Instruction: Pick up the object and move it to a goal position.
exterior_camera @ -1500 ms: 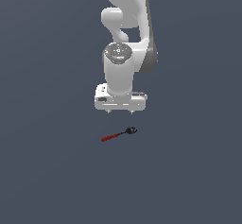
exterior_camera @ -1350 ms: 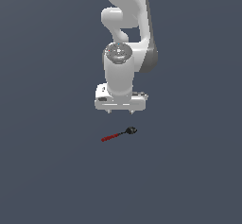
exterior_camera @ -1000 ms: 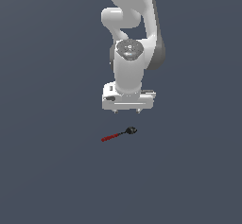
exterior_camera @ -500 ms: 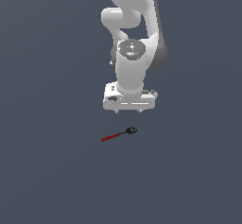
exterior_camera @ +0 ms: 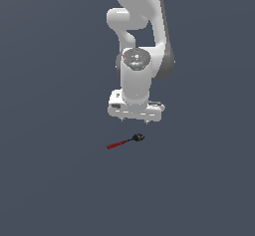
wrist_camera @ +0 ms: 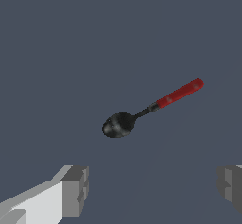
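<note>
A tiny spoon [exterior_camera: 126,141] with a thin red handle and a small black rounded head lies flat on the dark grey surface. In the wrist view the spoon [wrist_camera: 150,109] shows whole, black head toward the middle, red handle slanting away. My gripper [exterior_camera: 135,119] hangs above the surface, just behind the spoon's black head in the exterior view, apart from it. It is open and empty. In the wrist view its two grey fingertips [wrist_camera: 75,190] stand wide apart, and the spoon lies ahead of the gap between them.
The white arm [exterior_camera: 142,41] rises behind the gripper in the exterior view. The flat dark grey surface [exterior_camera: 60,180] spreads all around with nothing else on it in view.
The gripper has shifted a little toward the exterior view's right and slightly lower, closer to the spoon's head. The wrist has turned. The spoon has not moved.
</note>
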Motion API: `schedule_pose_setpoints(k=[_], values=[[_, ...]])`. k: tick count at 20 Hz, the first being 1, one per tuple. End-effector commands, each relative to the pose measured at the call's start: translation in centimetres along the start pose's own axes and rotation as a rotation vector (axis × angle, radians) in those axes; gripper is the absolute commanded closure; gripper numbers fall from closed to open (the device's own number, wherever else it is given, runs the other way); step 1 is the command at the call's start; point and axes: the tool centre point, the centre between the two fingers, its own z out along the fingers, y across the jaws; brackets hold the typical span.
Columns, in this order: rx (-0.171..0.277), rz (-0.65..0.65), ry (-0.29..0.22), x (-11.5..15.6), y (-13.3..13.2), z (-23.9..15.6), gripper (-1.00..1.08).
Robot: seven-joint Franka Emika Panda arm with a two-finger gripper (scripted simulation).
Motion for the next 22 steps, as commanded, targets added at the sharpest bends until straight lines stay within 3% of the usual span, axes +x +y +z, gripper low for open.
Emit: schedule_pose_setpoints(k=[1, 22], values=[[0.002, 0.062, 0.000, 0.3, 0.1, 0.6, -0.92], [0.002, 0.686, 0.011, 2.9, 1.9, 6.2, -0.92]])
